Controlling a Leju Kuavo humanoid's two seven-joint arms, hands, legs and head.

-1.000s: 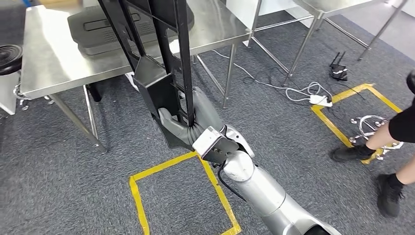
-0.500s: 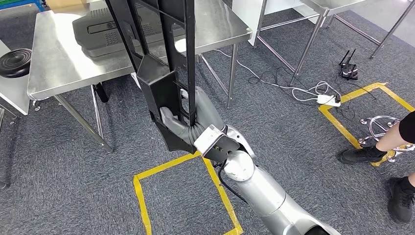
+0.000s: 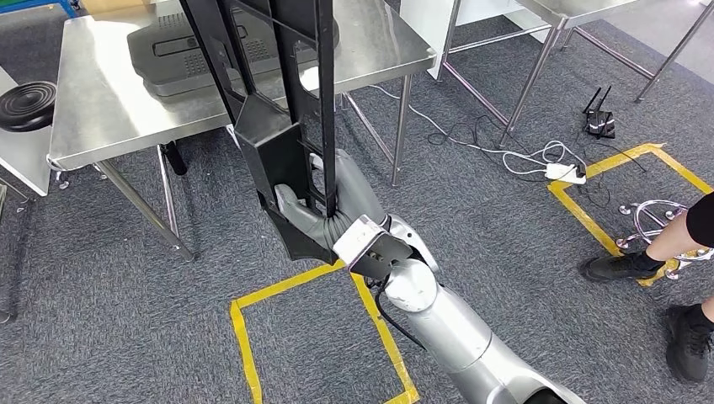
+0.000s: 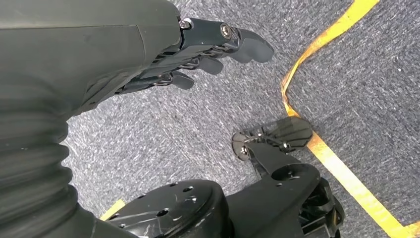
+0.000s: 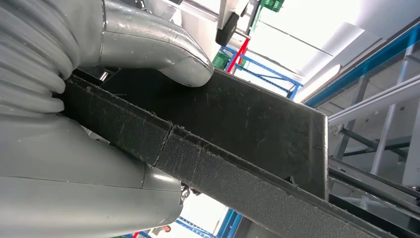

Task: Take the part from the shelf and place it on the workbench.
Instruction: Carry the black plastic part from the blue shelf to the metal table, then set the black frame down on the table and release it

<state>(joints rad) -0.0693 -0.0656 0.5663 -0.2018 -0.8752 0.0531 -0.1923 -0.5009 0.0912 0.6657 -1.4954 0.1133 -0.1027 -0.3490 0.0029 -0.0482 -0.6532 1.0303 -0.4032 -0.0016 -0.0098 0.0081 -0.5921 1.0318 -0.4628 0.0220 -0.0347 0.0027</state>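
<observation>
A long black plastic frame part (image 3: 278, 143) stands upright in front of me, its top running out of the head view. My right hand (image 3: 316, 215) grips its lower end, with the thumb (image 5: 148, 44) pressed on the part's flat wall (image 5: 237, 129). The part's upper length crosses in front of the steel workbench (image 3: 101, 109), on which a dark grey moulded panel (image 3: 181, 50) lies. My left hand (image 4: 198, 59) hangs over the grey carpet, fingers loosely extended and holding nothing.
Yellow tape marks a square (image 3: 244, 337) on the carpet below the part and another (image 3: 606, 168) at the right. A person's legs (image 3: 674, 244) stand at the right edge beside a chrome base (image 3: 652, 219). Cables and a power strip (image 3: 564, 172) lie near a second steel table (image 3: 539, 17). A black round stool (image 3: 25, 101) stands left.
The whole picture has shifted a little, so the camera moved; the workbench now sits slightly further right and lower. My right hand keeps its hold on the part.
</observation>
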